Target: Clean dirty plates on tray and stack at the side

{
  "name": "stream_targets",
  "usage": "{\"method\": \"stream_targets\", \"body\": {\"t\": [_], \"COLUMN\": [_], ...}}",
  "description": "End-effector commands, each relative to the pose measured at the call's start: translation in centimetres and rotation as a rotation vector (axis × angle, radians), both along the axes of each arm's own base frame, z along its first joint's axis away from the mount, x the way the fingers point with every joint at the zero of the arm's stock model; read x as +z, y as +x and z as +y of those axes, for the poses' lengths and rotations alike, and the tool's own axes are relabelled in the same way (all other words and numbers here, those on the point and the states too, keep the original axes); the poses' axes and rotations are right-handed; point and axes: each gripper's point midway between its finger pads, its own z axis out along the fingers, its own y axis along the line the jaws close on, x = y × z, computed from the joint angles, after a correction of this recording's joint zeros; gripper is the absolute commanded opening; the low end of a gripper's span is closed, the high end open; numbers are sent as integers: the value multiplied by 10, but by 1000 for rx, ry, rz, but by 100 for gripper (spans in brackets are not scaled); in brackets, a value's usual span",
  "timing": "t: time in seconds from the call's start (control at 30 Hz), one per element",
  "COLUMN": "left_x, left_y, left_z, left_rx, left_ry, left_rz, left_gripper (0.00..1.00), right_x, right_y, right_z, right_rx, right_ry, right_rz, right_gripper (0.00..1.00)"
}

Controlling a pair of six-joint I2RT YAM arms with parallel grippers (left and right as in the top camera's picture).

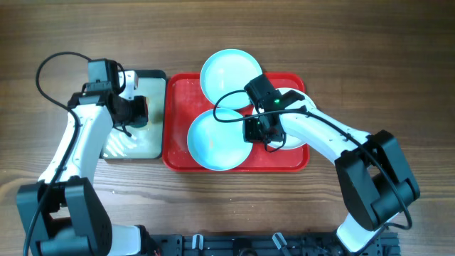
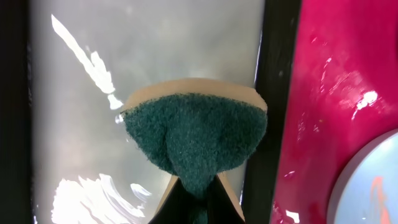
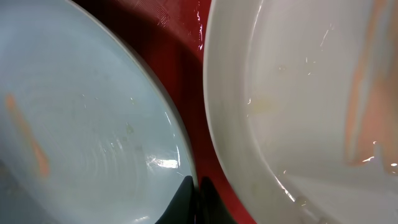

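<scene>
A brown wood-grain counter (image 1: 398,57) is seen from above. The tray (image 1: 178,96), of glossy red plastic with rounded corners and a raised rim, is set near the counter's middle and is beaded with wet glints. Three round, shallow, smooth plates are carried on it. One pale turquoise plate (image 1: 231,71) overhangs the rim towards the far edge, a second turquoise plate (image 1: 217,142) lies towards the near edge, and a white plate (image 3: 298,93) lies towards the right edge. Orange streaks are seen on the second turquoise plate and on the white one.

The right pincer (image 3: 194,196) is closed on the second turquoise plate's rim, its tips lowered between those two plates. Towards the left edge, a folded sponge (image 2: 196,137), coarse green with a tan backing, is gripped by the left pincer (image 2: 194,190) over a black-rimmed tray (image 2: 93,124) with a wet, pale inside.
</scene>
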Motion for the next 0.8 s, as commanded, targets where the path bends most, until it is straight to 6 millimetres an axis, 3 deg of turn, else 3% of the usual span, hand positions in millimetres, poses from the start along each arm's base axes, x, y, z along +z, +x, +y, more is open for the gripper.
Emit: {"method": "stream_targets", "body": {"t": [0.0,0.77], "left_x": [-6,-12], "left_y": [-3,-1], "left_z": [-5,-5], "left_rx": [-27,-27], "left_ry": [-12,-11], "left_rz": [0,-17], "left_gripper": [4,4], "right_x": [-9,-9], "right_y": [-1,0], "right_z": [-6,-6], "right_rx": [5,4], "right_ry": [-32,-34], "right_rz": [4,1], "right_gripper": [4,4]}}
